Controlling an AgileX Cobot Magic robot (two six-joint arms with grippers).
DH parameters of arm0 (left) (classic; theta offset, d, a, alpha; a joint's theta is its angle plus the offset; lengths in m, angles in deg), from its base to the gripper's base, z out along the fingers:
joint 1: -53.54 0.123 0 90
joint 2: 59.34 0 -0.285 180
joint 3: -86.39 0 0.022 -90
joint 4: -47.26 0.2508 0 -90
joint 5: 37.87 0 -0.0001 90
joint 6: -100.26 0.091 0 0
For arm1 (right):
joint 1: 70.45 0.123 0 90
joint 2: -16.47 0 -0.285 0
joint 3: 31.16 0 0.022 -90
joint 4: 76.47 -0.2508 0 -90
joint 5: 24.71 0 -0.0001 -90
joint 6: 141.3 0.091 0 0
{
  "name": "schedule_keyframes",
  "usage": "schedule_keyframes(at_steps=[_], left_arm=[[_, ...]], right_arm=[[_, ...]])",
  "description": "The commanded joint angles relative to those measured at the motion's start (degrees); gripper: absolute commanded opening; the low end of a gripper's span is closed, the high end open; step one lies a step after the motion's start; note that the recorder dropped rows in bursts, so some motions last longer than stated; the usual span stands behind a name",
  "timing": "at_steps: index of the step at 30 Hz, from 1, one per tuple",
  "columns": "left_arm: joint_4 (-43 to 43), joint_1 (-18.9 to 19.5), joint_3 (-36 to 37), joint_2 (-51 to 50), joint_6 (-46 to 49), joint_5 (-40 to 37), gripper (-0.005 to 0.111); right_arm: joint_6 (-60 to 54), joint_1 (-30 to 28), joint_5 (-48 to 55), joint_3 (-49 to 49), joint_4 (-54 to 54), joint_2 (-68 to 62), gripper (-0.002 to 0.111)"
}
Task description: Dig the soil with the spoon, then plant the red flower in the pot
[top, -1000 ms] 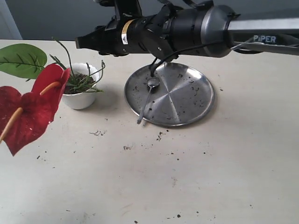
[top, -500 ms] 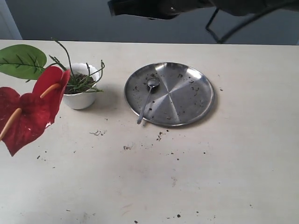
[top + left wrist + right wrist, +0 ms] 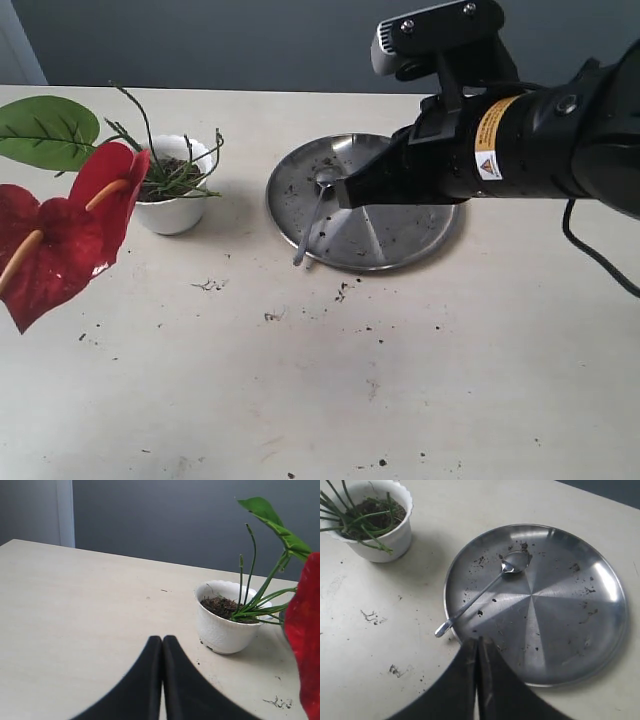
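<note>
The red flower (image 3: 65,235) leans out of the white pot (image 3: 175,205) at the left, with its green leaf (image 3: 45,128) behind and its thin stems stuck in the soil (image 3: 222,606). On the steel plate (image 3: 410,215) lies the spoon (image 3: 315,215), its handle end poking over the rim. My right gripper (image 3: 343,190) hangs shut and empty over the plate; its tips (image 3: 476,641) stand much higher than the spoon, apart from it. In the left wrist view my left gripper (image 3: 162,639) is shut on nothing, short of the pot (image 3: 225,630).
Soil crumbs (image 3: 340,292) are scattered on the table in front of the plate and inside it. The right arm's black body (image 3: 520,140) covers the plate's right side. A grey wall (image 3: 250,40) runs behind the table's far edge.
The right arm stretched leftward above the plate and pot a second ago, lifted almost out of view, and now sits lower on the right with its gripper over the plate. Flower, pot and spoon have not moved.
</note>
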Motion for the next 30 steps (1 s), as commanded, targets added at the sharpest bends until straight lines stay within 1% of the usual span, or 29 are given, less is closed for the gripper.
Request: schedule_keyframes(at_steps=[1,6,8,14,18,21,24,26,30], left_arm=[[0.1,-0.1,0.2,0.3,-0.1,-0.1,0.000],[0.1,-0.1,0.2,0.3,-0.1,-0.1,0.000],[0.1,-0.1,0.2,0.3,-0.1,-0.1,0.000],[0.1,-0.1,0.2,0.3,-0.1,-0.1,0.000],[0.1,-0.1,0.2,0.3,-0.1,-0.1,0.000],[0.1,-0.1,0.2,0.3,-0.1,-0.1,0.000],[0.1,-0.1,0.2,0.3,-0.1,-0.1,0.000],[0.1,-0.1,0.2,0.3,-0.1,-0.1,0.000],[0.1,-0.1,0.2,0.3,-0.1,-0.1,0.000]], right_arm=[[0.1,0.0,-2.2,-0.3,-0.3,0.5,0.000],[0.1,0.0,-3.5,-0.3,0.4,0.5,0.000],[-0.2,0.0,-3.8,-0.3,3.9,0.5,0.000],[-0.1,0.0,-6.9,-0.2,3.5,0.5,0.000],[-0.2,0.0,-12.9,-0.2,4.0,2.1,0.000],[-0.5,-0.6,-17.1,-0.2,6.5,5.9,0.000],[-0.5,-3.6,-18.2,-0.2,6.5,11.1,0.000],[0.0,-7.0,-14.5,-0.2,5.6,14.8,0.000],[0.0,-14.7,-7.4,-2.7,0.3,20.4,0.000]])
